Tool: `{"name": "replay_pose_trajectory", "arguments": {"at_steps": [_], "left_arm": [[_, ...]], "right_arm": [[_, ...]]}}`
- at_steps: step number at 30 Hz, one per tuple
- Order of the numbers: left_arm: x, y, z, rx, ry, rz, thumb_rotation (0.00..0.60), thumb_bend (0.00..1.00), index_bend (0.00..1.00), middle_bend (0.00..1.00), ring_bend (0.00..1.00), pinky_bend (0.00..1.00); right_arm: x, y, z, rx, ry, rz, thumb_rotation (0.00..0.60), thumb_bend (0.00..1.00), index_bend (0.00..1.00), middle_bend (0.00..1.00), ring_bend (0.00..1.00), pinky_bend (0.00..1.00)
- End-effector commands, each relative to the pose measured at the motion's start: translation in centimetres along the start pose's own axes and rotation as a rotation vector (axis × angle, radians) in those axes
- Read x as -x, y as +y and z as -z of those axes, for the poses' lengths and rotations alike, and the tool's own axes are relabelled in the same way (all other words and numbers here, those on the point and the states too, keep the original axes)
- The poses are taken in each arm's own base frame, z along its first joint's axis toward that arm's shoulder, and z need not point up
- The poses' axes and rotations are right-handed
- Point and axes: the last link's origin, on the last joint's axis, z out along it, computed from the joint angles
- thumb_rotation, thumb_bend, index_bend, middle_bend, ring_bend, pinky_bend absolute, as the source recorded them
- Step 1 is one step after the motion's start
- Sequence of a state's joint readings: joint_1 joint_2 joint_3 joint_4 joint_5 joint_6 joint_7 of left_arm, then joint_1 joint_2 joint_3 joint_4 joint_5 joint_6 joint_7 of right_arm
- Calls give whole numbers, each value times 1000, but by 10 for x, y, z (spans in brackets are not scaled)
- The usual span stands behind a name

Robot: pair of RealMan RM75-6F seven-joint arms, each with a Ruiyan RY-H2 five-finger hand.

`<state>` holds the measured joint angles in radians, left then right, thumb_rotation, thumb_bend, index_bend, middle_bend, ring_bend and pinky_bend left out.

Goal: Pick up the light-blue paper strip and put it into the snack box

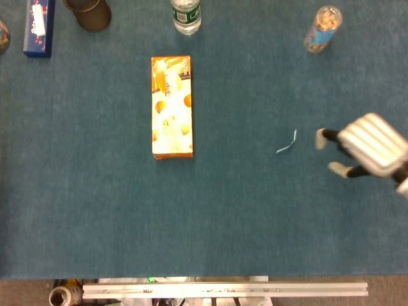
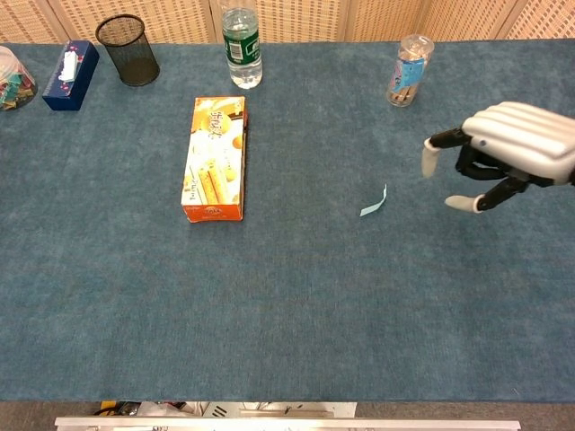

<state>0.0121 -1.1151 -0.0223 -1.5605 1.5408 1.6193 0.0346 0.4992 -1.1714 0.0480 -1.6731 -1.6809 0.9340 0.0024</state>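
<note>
The light-blue paper strip (image 1: pixel 287 143) (image 2: pixel 373 203) lies curled on the blue table cloth, right of centre. The orange snack box (image 1: pixel 171 106) (image 2: pixel 216 159) lies flat to the left of it, well apart. My right hand (image 1: pixel 363 148) (image 2: pixel 503 153) has come in from the right edge and hovers a short way right of the strip, fingers apart and holding nothing. It does not touch the strip. My left hand is in neither view.
Along the far edge stand a black mesh cup (image 2: pixel 127 49), a blue box (image 2: pixel 71 62), a water bottle (image 2: pixel 241 36) and a clear jar (image 2: pixel 408 70). A metal rail (image 1: pixel 223 290) runs along the near table edge.
</note>
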Motion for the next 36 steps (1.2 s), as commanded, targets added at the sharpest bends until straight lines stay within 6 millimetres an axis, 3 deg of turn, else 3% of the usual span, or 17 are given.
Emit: {"name": "replay_pose_trajectory", "arguments": {"at_steps": [1,6,22,36], "left_arm": [[1,-2,0,-7,-2,2,600,265,170,246,212,141],[1,-3,0,-10,-1,5,600,265,170,246,212,141],[1,-5,-3,-15,-2,8,600,265,170,246,212,141],[1,-7,-2,-19,1,11,600,264,170,246,212,141]], "right_arm": [[14,-5,-30,-29,-54,35,600,227,478,1000,1000,1000],[29,-9,-55,-44,-92,43,600,299,507,1000,1000,1000],[49,-10,-95,-45,-125,97,600,292,512,1000,1000,1000],[57,-10,-103,-33,-149,106,600,267,512,1000,1000,1000]]}}
